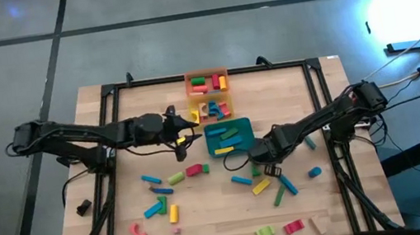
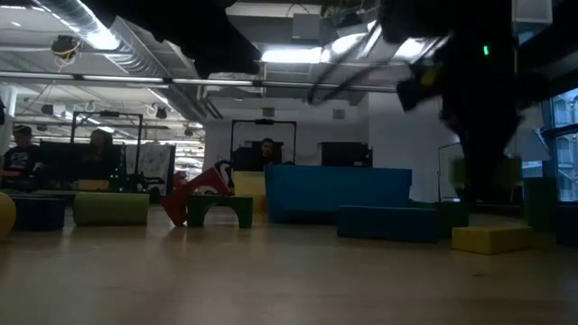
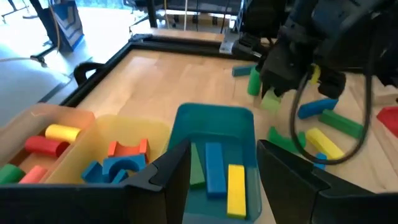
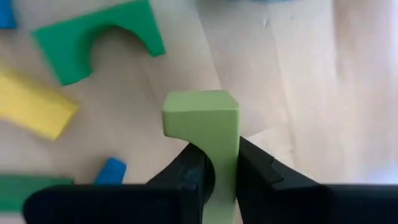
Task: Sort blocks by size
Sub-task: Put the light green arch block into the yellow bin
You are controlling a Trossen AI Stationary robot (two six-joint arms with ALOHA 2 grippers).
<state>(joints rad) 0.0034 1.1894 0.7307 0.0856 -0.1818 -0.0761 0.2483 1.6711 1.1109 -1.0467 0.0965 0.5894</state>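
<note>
Pale wood-grain tabletop (image 4: pixel 298 93) — right claw (image 4: pixel 221 177) pinching a matte light-green block (image 4: pixel 202 121); left claw (image 3: pixel 217 177) spread.

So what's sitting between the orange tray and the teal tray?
The yellow tray, holding blue and orange blocks, lies between the orange tray and the teal tray. The high view shows the three in a row.

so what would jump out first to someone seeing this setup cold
Probably the three trays lined up at the table's middle: an orange tray farthest back, a yellow tray, then a teal tray holding long bars. Next, the right claw shut on a light green block, just off the teal tray's near right corner. The left claw hovers open just left of the teal tray, with loose blocks scattered across the near wood.
</note>
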